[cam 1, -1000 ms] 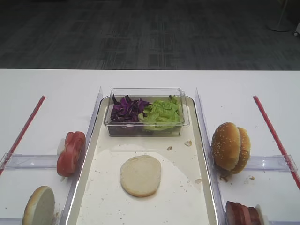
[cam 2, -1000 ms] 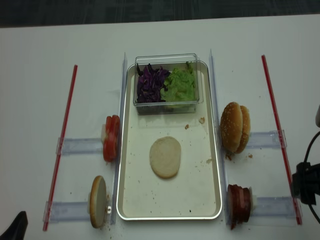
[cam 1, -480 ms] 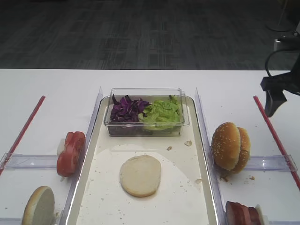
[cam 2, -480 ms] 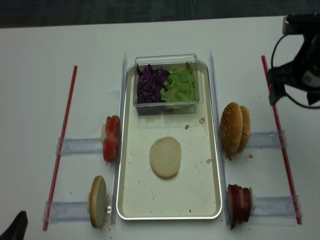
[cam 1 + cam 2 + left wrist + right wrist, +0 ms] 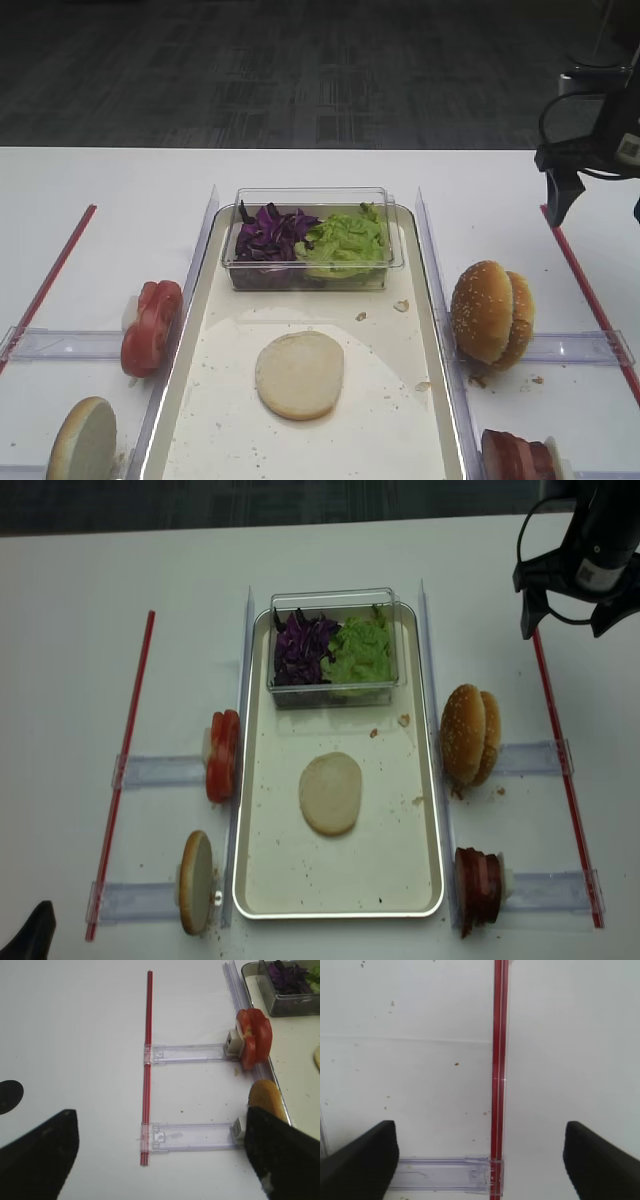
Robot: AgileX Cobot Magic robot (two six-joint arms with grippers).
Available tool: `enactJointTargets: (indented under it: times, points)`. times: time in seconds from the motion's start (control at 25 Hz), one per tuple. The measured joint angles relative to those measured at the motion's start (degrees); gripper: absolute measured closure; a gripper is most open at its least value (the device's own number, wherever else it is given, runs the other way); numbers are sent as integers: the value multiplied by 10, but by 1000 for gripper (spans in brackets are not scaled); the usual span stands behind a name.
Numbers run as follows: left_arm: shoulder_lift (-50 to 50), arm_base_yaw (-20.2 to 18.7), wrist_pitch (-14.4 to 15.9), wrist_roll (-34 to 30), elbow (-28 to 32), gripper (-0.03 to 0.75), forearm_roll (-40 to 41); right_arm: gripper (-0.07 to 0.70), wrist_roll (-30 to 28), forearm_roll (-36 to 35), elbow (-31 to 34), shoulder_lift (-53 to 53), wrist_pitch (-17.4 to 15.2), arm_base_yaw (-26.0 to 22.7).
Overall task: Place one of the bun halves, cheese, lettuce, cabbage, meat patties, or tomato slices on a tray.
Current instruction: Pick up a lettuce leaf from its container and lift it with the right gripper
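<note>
Metal tray (image 5: 425, 810) already carries one flat bun half (image 5: 331, 793), with cabbage (image 5: 303, 646) and lettuce (image 5: 360, 648) in the clear tub (image 5: 334, 686) at its far end. Tomato slices (image 5: 223, 756), sesame buns (image 5: 471, 735) and meat patties (image 5: 478, 888) wait in side racks. The right gripper (image 5: 567, 600) hangs low over the red strip (image 5: 556, 725), jaws spread wide and empty, well apart from any food. The left gripper (image 5: 160, 1147) is also wide open and holds nothing. Descending from here risks striking the strip, or clipping the buns sideways and toppling them.
</note>
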State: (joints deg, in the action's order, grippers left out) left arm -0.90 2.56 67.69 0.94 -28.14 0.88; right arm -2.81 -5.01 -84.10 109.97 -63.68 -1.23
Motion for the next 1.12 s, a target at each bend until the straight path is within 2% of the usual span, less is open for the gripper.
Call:
enactJointTargets:
  times: [0.72,1.12]
  points:
    - [0,0,0,0,0,97,0,-46,1,1,0,0,-3,0]
    - [0,0,0,0,0,97,0,-46,32,-1,0,0,-3,15]
